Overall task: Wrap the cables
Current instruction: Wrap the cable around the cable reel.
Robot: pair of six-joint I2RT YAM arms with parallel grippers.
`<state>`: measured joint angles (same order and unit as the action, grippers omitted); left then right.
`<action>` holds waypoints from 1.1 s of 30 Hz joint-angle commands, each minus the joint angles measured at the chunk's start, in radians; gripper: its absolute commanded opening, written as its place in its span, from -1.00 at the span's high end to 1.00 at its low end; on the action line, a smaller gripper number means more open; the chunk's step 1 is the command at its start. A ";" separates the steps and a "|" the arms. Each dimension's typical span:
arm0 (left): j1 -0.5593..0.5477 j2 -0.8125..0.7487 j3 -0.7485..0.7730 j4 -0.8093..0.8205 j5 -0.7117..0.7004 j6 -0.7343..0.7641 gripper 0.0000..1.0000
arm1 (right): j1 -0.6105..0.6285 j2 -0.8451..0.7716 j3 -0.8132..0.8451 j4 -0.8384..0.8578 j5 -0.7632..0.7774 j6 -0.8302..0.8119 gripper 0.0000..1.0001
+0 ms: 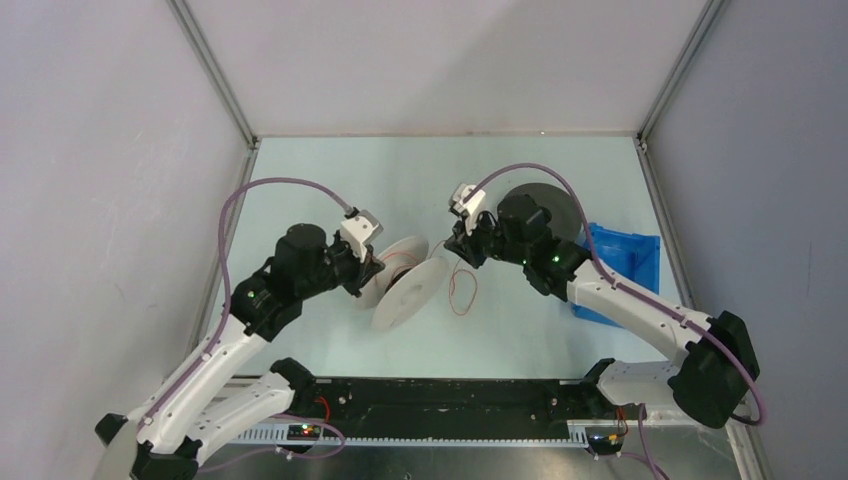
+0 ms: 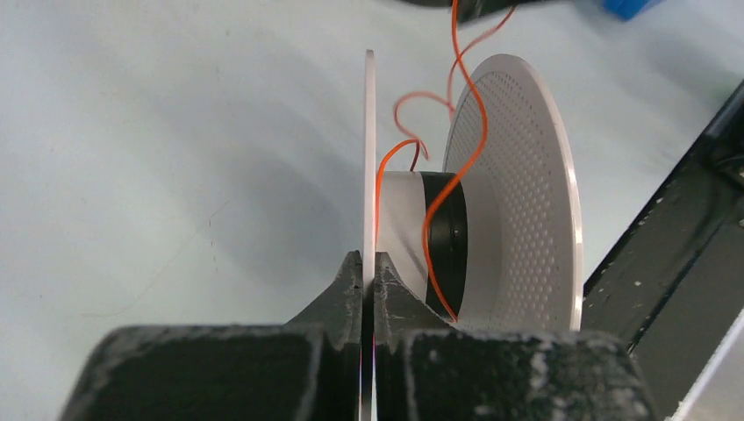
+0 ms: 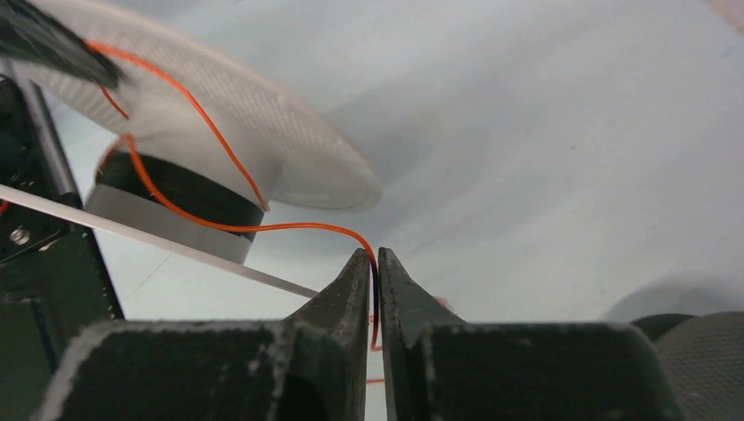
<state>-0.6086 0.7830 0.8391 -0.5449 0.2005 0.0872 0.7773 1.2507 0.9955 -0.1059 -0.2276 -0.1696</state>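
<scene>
The white spool [image 1: 408, 282] is clamped by one flange in the shut left gripper [image 2: 369, 263]. Just right of the spool, the jaws of the right gripper [image 3: 375, 260] are set almost together around the reddish cable [image 3: 294, 227], which is led from the spool's core; a real pinch cannot be told.

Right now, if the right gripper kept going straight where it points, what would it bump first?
Most likely the white spool: its flange edge sits just ahead of the right gripper, a little left. The orange cable runs between the jaws. Depth is unclear, so it might reach the table instead.
</scene>
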 commanded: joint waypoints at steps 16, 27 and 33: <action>0.121 -0.015 0.144 0.096 0.110 -0.279 1.00 | -0.086 0.051 -0.272 0.430 -0.336 0.162 0.64; 0.197 -0.041 0.100 0.129 0.098 -0.361 1.00 | -0.085 0.138 -0.349 0.620 -0.430 0.235 0.40; 0.227 -0.056 0.081 0.147 0.071 -0.403 1.00 | -0.080 0.223 -0.381 0.738 -0.470 0.270 0.28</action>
<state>-0.4030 0.7578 0.9226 -0.5076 0.2886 -0.2474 0.6910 1.4258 0.6308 0.4904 -0.6384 0.0631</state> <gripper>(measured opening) 0.025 0.345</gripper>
